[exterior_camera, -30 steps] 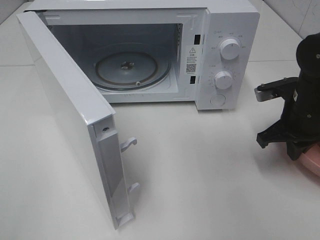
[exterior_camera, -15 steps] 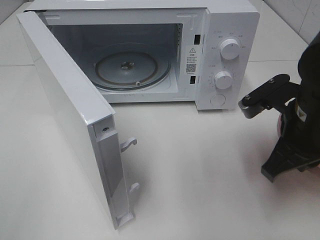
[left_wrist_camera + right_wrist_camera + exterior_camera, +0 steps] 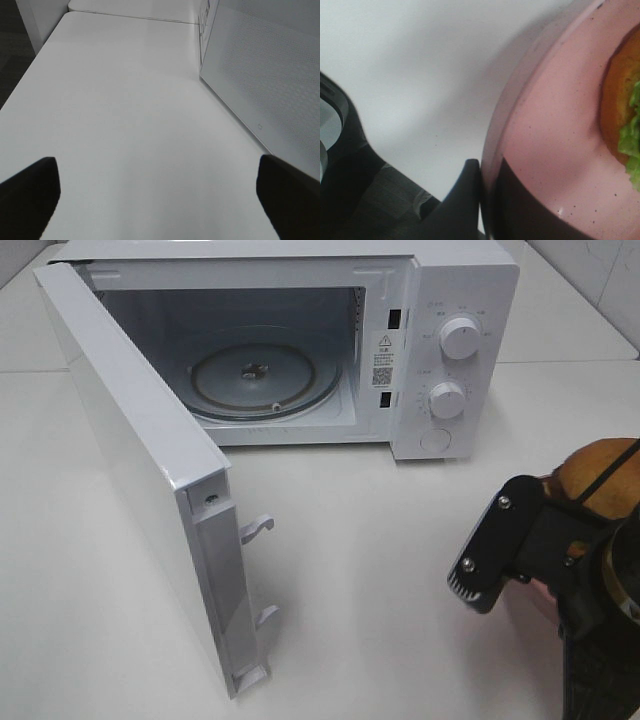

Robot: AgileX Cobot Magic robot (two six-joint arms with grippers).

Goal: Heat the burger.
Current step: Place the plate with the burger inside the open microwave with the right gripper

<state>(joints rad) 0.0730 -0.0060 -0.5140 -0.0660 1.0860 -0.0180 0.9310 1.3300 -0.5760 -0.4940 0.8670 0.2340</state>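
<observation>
burger (image 3: 598, 472) on pink plate (image 3: 545, 150) waits by open microwave (image 3: 465, 300)
the right gripper (image 3: 487, 192) is clamped on the plate's rim, with the burger on the plate in front of and to the right of the microwave. its door (image 3: 130, 460) stands wide, showing the glass turntable (image 3: 265, 375). the left gripper (image 3: 160, 200) hangs with jaws far apart over the white surface (image 3: 130, 100), beside the door.

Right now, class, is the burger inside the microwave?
No: the turntable in the microwave is bare; the burger sits on the pink plate outside.
</observation>
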